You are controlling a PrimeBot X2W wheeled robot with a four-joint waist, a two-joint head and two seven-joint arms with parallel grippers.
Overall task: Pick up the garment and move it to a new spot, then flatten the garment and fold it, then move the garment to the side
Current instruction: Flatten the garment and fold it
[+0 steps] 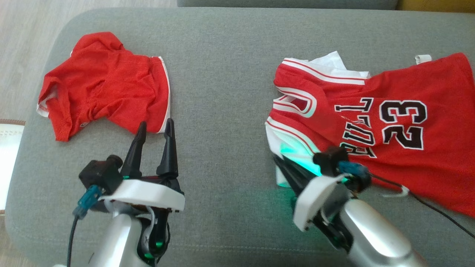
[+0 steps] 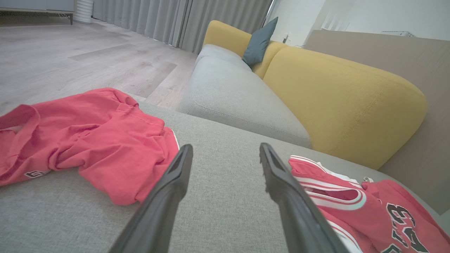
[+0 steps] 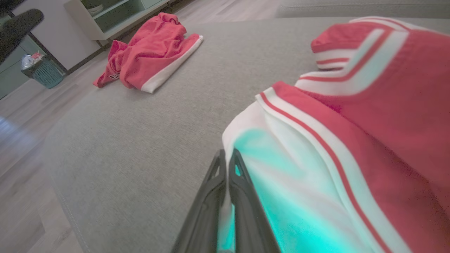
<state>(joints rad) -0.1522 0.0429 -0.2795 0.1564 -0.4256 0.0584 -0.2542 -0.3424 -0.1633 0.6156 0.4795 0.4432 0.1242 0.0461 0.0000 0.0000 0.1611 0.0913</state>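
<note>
Your right pincer (image 1: pixel 278 161) is closed tight on the jersey (image 1: pixel 389 122), and the right wrist view shows how: the two dark fingers (image 3: pixel 242 196) are pressed together at the garment's white, red-striped border, with a sliver of white cloth pinched between them. A green glow from the pincer falls on the white fabric right at the grip.

The jersey lies on the grey cushion (image 1: pixel 222 92), spread out but rumpled. Its neck opening is toward the middle of the cushion and the black "23" is farther along its body. A white patch is folded out at its far shoulder. A thin black cable (image 1: pixel 438 211) from your right arm trails across the jersey's near edge.

Your left pincer (image 1: pixel 156 123) is well apart from the jersey, out beyond its neck end, and its fingers are spread wide with nothing between them. From the left wrist view, the jersey (image 2: pixel 351 207) sits just past the pincer's right finger.

The red shorts (image 1: pixel 104 85) lie farther from the jersey than the left pincer does, bunched up, with a white-trimmed hem turned toward the jersey. The left fingertips reach that hem in the head view. You cannot tell whether they touch it.

Behind the jersey, the left wrist view shows a yellow sofa back (image 2: pixel 337 102) with a blue pillow (image 2: pixel 258 42) leaning on it.
</note>
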